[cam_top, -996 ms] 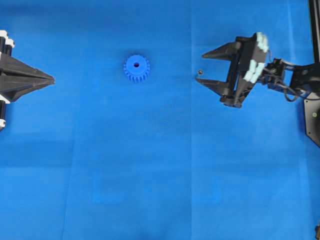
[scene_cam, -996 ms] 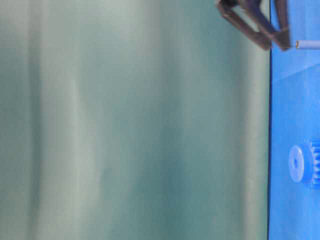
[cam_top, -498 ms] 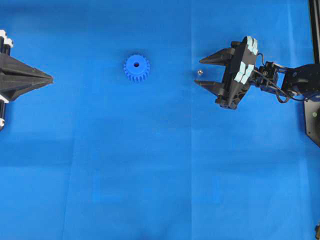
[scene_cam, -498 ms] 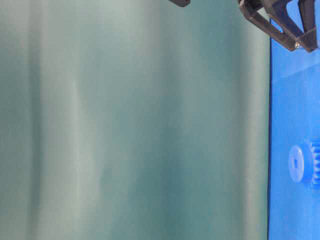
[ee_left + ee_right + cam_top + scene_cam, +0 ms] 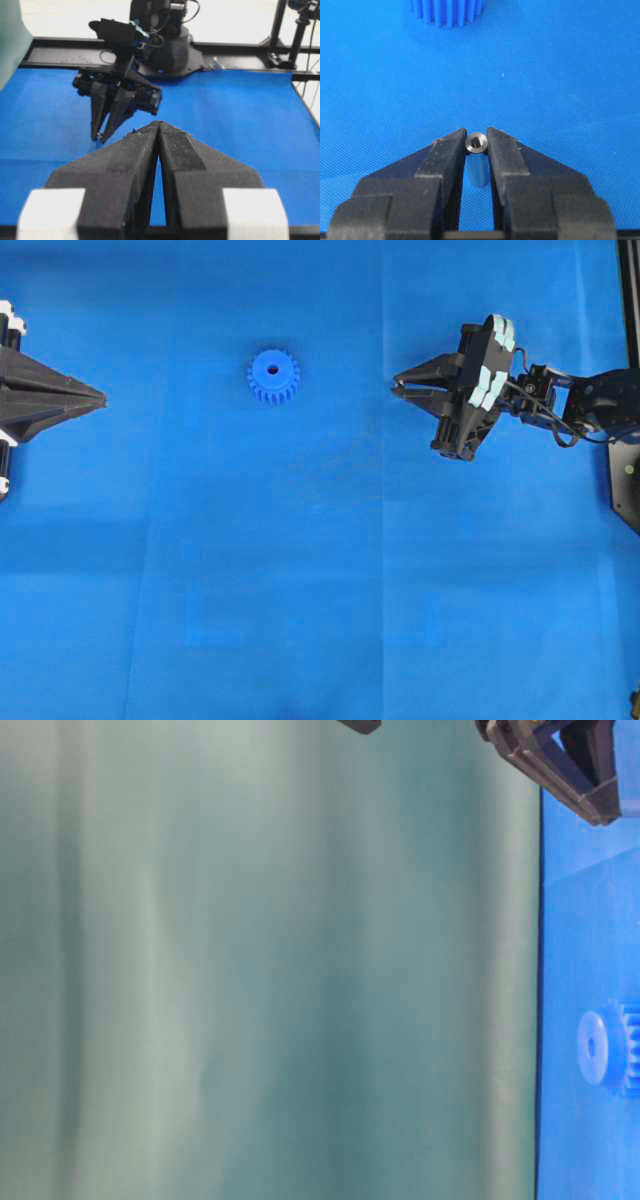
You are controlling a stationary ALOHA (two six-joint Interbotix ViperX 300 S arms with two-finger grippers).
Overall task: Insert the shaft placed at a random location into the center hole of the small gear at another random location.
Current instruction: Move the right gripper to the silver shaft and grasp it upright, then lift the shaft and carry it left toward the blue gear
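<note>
The small gear (image 5: 273, 377) lies flat on the blue cloth left of centre, its center hole (image 5: 273, 368) facing up; it also shows at the table-level view's right edge (image 5: 607, 1047) and the top of the right wrist view (image 5: 447, 11). Well to its right the shaft (image 5: 476, 142), a silvery pin, stands upright with its top pinched between the jaws of my right gripper (image 5: 398, 388), which is shut on it. In the overhead view the pin is hidden by those fingertips. My left gripper (image 5: 100, 398) rests shut and empty at the far left, pointing toward the gear; its tips (image 5: 159, 124) touch.
A black frame rail (image 5: 628, 280) runs along the right edge, with the right arm's base (image 5: 165, 50) beyond the cloth. A green backdrop (image 5: 270, 960) fills the table-level view. Blue cloth (image 5: 320, 580) covers the table.
My right gripper's jaws have closed from wide open onto the shaft, after lowering slightly. The gear and my left gripper have not moved.
</note>
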